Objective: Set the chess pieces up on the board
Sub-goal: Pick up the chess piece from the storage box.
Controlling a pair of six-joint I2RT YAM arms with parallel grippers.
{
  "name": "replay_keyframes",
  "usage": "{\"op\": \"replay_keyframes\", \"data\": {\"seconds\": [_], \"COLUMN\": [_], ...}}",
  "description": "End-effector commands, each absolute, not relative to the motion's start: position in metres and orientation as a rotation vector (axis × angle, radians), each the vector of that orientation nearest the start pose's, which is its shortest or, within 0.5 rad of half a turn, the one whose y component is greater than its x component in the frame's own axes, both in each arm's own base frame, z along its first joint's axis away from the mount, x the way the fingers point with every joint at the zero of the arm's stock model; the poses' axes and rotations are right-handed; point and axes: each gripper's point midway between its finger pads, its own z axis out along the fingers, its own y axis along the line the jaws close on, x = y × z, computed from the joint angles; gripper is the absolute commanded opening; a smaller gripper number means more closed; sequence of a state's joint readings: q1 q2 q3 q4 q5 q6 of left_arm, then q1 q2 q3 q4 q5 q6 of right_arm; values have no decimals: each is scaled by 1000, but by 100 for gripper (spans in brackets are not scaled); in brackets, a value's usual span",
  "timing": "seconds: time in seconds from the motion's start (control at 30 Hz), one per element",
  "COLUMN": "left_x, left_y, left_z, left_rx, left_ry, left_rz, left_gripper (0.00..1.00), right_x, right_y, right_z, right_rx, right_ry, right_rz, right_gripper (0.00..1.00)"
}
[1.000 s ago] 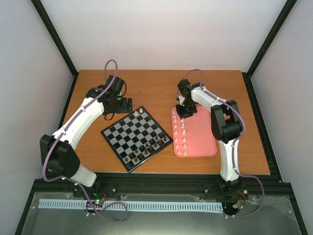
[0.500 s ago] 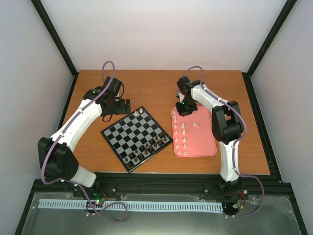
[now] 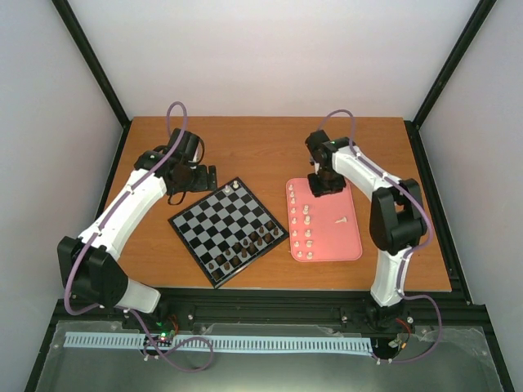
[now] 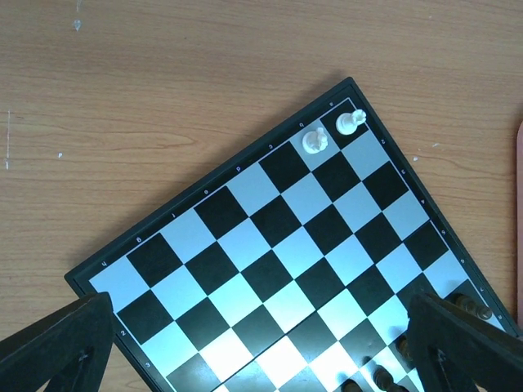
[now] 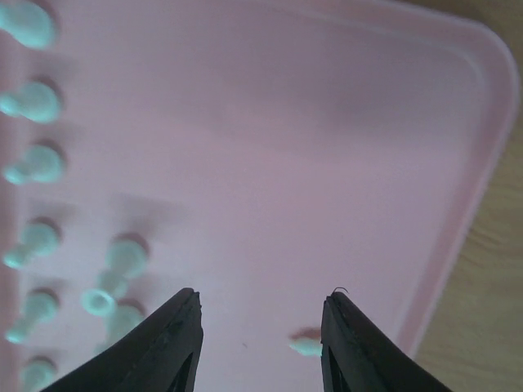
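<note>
The board (image 3: 208,224) lies at mid-table with two cream chess pieces (image 3: 233,189) standing in its far corner; the left wrist view shows them as pieces (image 4: 315,140) on the board (image 4: 245,245). More white pieces (image 3: 304,222) stand in columns on the left side of the pink tray (image 3: 339,241), and one white piece (image 3: 341,219) lies on its side at mid-tray. My right gripper (image 3: 324,184) hangs open over the tray's far end, nothing between its fingers (image 5: 176,343). My left gripper (image 3: 196,175) is wide open above the board's far-left edge, with nothing in it.
Dark brown pieces (image 3: 245,249) stand along the board's near-right edge, some visible in the left wrist view (image 4: 470,306). Black frame posts and white walls enclose the wooden table (image 3: 261,147). In the right wrist view the tray's rim (image 5: 482,122) borders bare wood.
My right gripper has opened and shifted right over the tray's far end. A white piece has fallen and rolled to mid-tray. The left arm has drifted slightly left.
</note>
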State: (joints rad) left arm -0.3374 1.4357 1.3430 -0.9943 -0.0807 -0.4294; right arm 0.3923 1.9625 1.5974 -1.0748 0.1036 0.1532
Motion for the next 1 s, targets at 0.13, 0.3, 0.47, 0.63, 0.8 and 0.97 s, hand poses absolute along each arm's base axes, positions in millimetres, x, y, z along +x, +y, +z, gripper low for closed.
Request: {"op": "replay_keyframes", "data": {"seconds": [0.13,0.3,0.47,0.63,0.8,0.97], "left_x": [336,337,337,335,331,330], "left_y": [-107,-110,-113,-111,-109,-112], "left_z": [212,213,214,215,209,201], "left_rx": [-121,-119,-129,-133,-136,-138], "left_ry": [2611,2610,2608,2605,2618,2639], "left_rz": [-201,-223,-250,-242,-236,-246], "left_gripper": [100,100,100,100,100,100], "right_x": [330,310,303,291,281,277], "right_y": [98,90,95,110,107,111], "right_z": [92,84,72,45,30,21], "right_rx": [-275,-427,-442,-421,-376,-309], "right_ry": [2979,3009,3046,3131,3165,3181], "right_rz": [-174,-195,-111,31,4,19], "right_gripper": [41,41,46,45,45,45]}}
